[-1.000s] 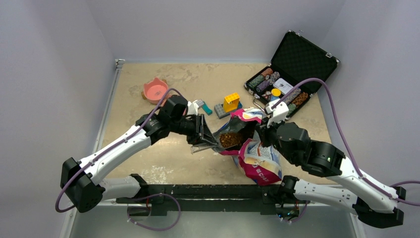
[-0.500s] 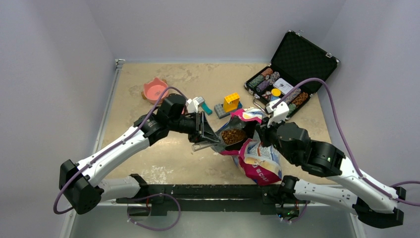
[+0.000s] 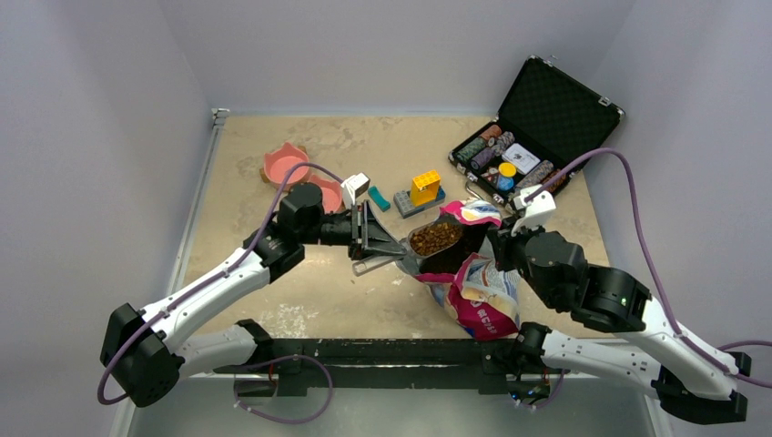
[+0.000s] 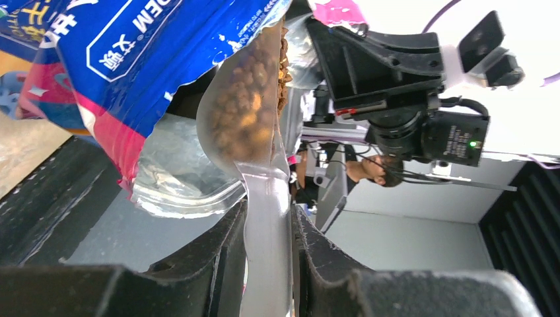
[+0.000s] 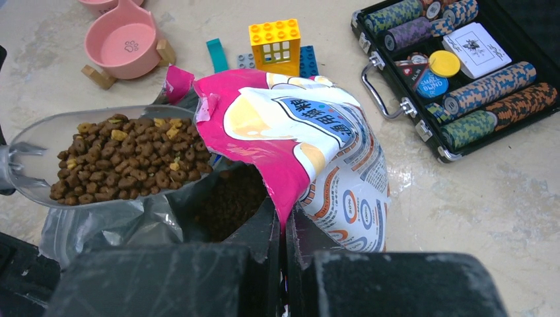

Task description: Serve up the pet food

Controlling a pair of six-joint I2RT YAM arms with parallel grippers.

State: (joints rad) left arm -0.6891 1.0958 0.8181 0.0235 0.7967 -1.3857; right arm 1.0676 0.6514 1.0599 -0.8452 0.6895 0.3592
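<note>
- A heaped load of small dark brown kibble pellets (image 5: 122,162) sits in the clear plastic scoop (image 5: 30,142), hovering just above the mouth of the glossy pink-and-blue food bag (image 5: 310,152). The scooping looks done!
- The left claw (image 4: 267,221) is clamped on the scoop's handle, so the kibble rides just beyond its fingertips.
- The right claw (image 5: 284,231) is pinched tight on the bag's rim, propping it open, with more kibble dark inside.
- The empty pink paw-print pet bowl (image 5: 125,43) stands on the beige counter (image 5: 462,198) beyond the scoop, with nothing served yet.
- Left to do, by my read: carry the scoop across and tip it in. Call it about halfway.
</note>
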